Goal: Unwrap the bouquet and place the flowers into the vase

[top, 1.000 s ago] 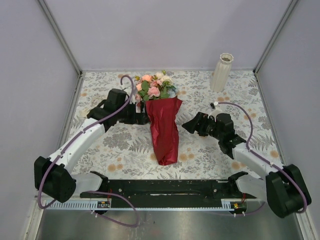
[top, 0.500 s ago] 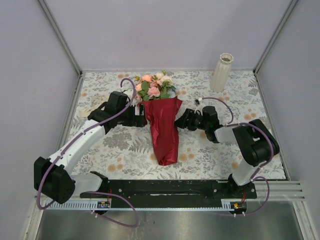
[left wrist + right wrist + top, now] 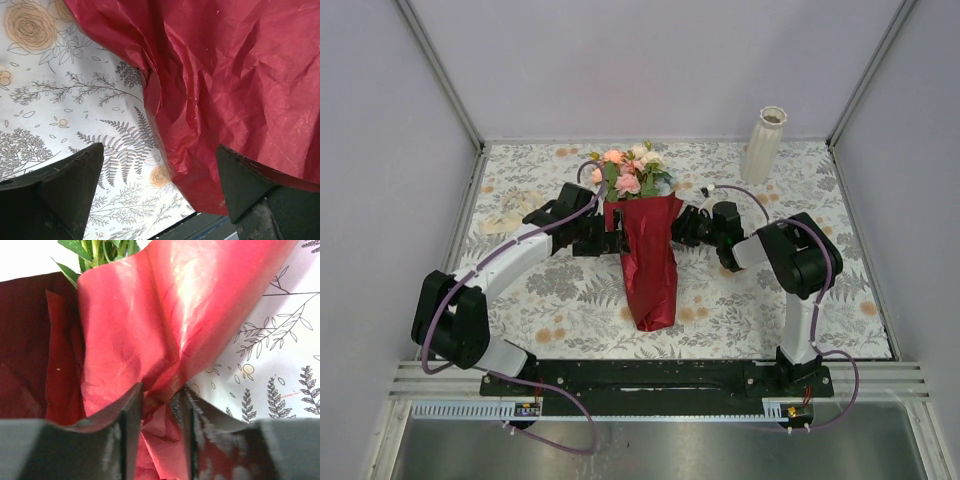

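At the far left of the flower-printed tablecloth (image 3: 570,290) lies a pale cream strip (image 3: 506,220), too small to make out further. Just right of it the left gripper (image 3: 612,240) reaches in from the left against the left edge of the bouquet (image 3: 648,270). In its wrist view its fingers (image 3: 75,175) stand wide apart. The crinkled dark red wrapping paper (image 3: 225,75) fills the space by the right-hand finger and partly overlaps it, while printed cloth shows by the other, so nothing is clamped. The bouquet lies in the middle of the table. The flowers (image 3: 628,172), pink, peach and cream with green leaves, are at the far end, and the wrap's narrow foot points to the near edge. On its right side the right gripper (image 3: 678,228) meets the upper edge of the wrap. Its wrist view shows the fingers (image 3: 131,410) drawn narrow, with a gathered fold of the red paper pinched between them and green stems (image 3: 95,252) poking out above. At the far right the vase (image 3: 763,145), cream and ribbed, stands upright, well apart from the bouquet and both grippers. On the near rail (image 3: 650,375) small yellow stickers (image 3: 528,408) carry print too small to read.
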